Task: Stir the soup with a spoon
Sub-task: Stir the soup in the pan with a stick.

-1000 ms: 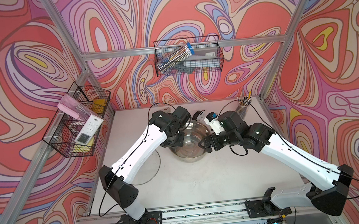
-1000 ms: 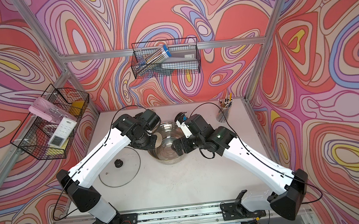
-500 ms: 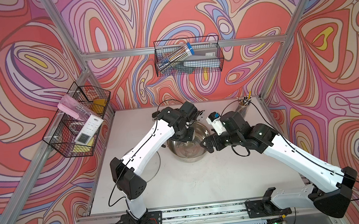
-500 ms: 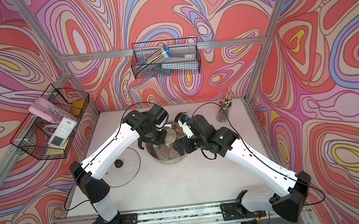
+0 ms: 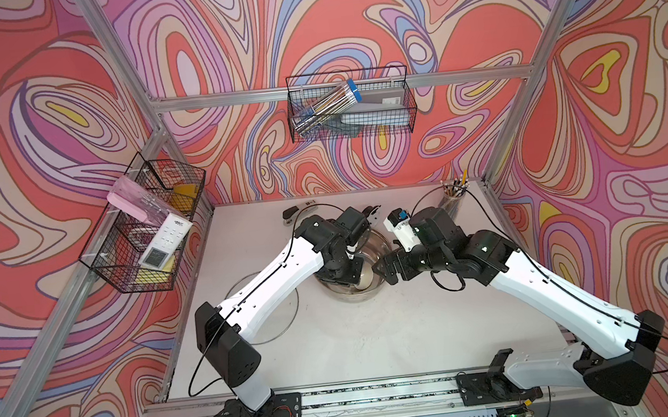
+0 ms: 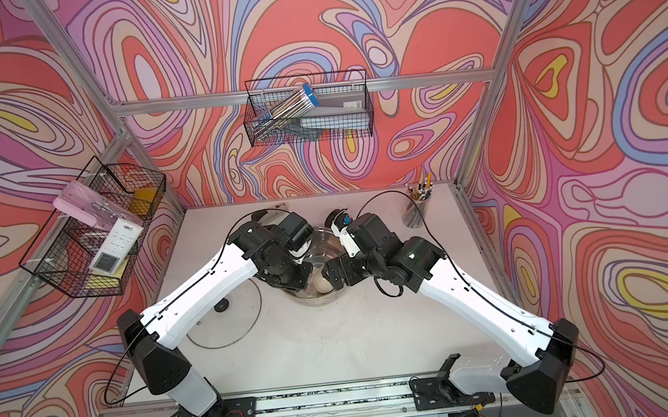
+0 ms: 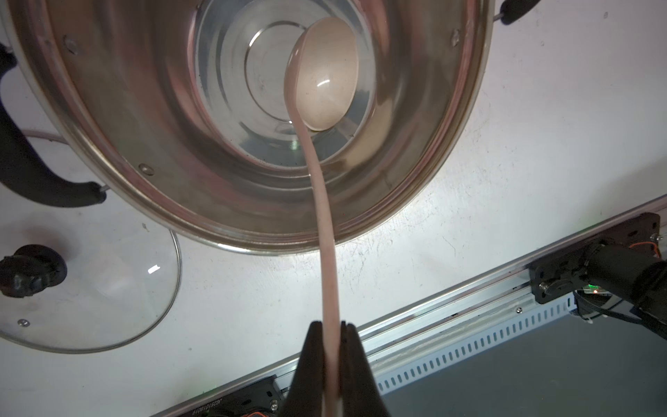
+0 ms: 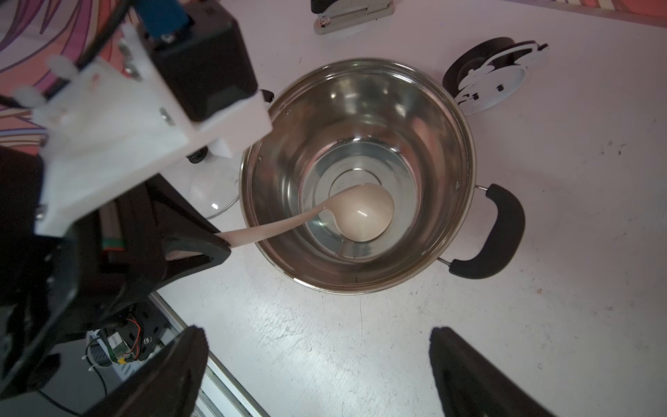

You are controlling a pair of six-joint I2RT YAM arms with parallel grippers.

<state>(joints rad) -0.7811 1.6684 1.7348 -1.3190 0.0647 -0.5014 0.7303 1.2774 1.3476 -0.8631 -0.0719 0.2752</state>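
The spoon [image 7: 325, 75], a cream ladle, rests with its bowl on the bottom of the steel pot [image 7: 144, 108] and its long handle rises over the rim. My left gripper [image 7: 331, 325] is shut on the handle's upper end, above the pot's edge. In the right wrist view the spoon [image 8: 364, 213] lies inside the pot [image 8: 361, 90], and my right gripper [image 8: 317, 332] hangs open over bare table beside it. In both top views the two wrists meet over the pot [image 5: 377, 243] [image 6: 328, 297]. I cannot tell whether any soup lies on the shiny bottom.
A glass lid [image 5: 262, 308] with a black knob lies flat left of the pot. A stapler [image 8: 350, 14] and a black-and-white round reel [image 8: 491, 72] sit behind it. A pencil cup [image 5: 454, 193] stands at the back right. Wire baskets [image 5: 142, 232] hang on the walls.
My left arm has swung to the right, carrying its wrist from the pot's left rim to over the pot. The right arm has barely moved and stays open.
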